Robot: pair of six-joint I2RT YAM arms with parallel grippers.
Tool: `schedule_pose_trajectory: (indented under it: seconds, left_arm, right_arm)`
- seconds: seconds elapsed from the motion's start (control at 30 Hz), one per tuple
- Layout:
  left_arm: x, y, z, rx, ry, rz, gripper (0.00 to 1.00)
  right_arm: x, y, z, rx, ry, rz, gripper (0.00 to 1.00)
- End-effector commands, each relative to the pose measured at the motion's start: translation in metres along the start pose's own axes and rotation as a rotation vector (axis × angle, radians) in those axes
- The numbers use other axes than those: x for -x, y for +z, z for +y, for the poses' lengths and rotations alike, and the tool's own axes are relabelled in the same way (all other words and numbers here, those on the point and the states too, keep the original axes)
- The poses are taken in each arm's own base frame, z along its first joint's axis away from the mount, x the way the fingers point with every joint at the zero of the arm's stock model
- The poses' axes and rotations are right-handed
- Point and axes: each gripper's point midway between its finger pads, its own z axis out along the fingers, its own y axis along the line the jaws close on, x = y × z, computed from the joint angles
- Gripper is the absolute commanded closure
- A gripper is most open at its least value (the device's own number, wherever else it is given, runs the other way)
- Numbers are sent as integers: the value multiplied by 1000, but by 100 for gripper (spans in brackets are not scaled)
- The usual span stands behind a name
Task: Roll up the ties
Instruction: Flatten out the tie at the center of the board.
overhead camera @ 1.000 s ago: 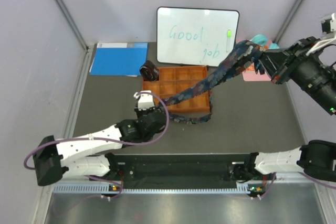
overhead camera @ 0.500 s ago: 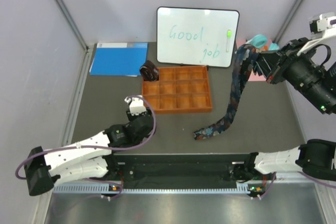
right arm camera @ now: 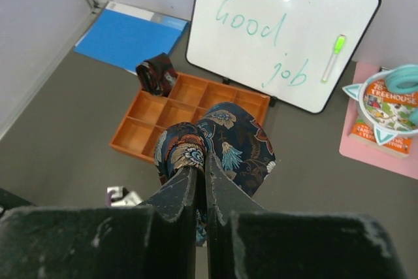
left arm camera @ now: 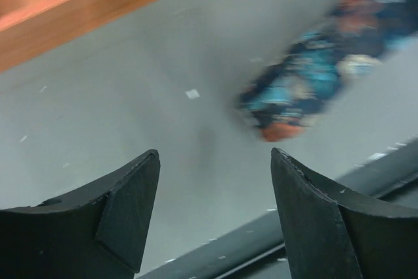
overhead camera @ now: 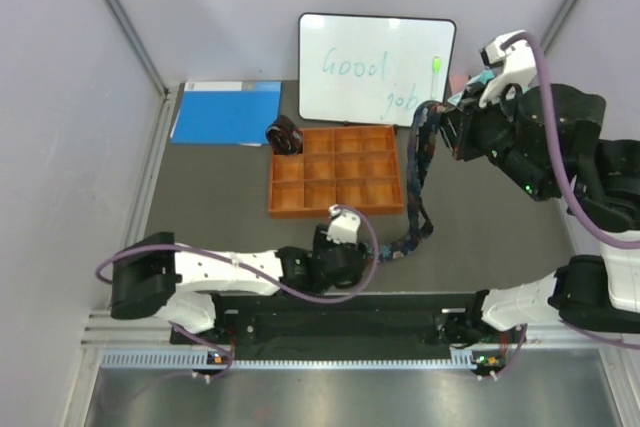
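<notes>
The navy floral tie (overhead camera: 418,172) hangs from my right gripper (overhead camera: 442,128), which is shut on its upper end high above the table; the fold shows at the fingertips in the right wrist view (right arm camera: 219,138). Its lower tip (overhead camera: 392,250) rests on the grey mat. My left gripper (overhead camera: 362,255) is open, low on the mat just left of that tip, which appears blurred in the left wrist view (left arm camera: 307,89). The dark brown-maroon tie (overhead camera: 285,135) sits coiled at the orange tray's far left corner, and also shows in the right wrist view (right arm camera: 155,74).
The orange compartment tray (overhead camera: 337,209) lies mid-table. A whiteboard (overhead camera: 375,69) stands behind it, a blue folder (overhead camera: 225,112) at back left, a pink book with a teal object (right arm camera: 385,112) at back right. The table's black front rail (overhead camera: 340,312) runs close in front of my left gripper.
My right gripper carried the floral tie leftward, so it now hangs nearly straight down. My left arm swung right along the front edge to the tie's lower tip.
</notes>
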Motion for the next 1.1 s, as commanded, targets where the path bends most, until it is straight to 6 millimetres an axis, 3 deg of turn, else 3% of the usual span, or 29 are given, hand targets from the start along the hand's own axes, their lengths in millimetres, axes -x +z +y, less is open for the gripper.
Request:
schedule_pose_trajectory:
  seconds: [0.0,0.17,0.23,0.27,0.33,0.37,0.43,0.6,0.87,1.07]
  left_arm:
    - [27,-13,-42,-17,71,-151,27]
    - [8,-8,-57,63,198,-128,27]
    - [-1,-2,-53,146,251,-128,27]
    - [5,-4,-62,164,199,-148,27]
    - [-7,2,-45,283,293,-126,27]
    - [-2,3,-51,295,264,-133,27]
    - [-12,8,-44,344,329,-106,27]
    - [-10,12,-41,382,318,-101,30]
    - [-12,33,-25,405,336,-71,46]
    - [-10,47,-36,356,334,-67,61]
  right_arm:
    - [4,6,-11,-60,5,-12,100]
    - [-4,27,-15,-88,25,39,100]
    - [-5,33,-17,-97,23,46,100]
    - [-6,37,-15,-93,18,54,100]
    - [-6,41,-18,-106,18,58,100]
    - [-6,44,-18,-102,19,59,100]
    - [-7,46,-18,-104,18,64,100]
    - [-15,51,-17,-108,12,87,100]
    - [-19,54,-15,-101,9,93,100]
    - [-23,54,-21,-126,14,101,100]
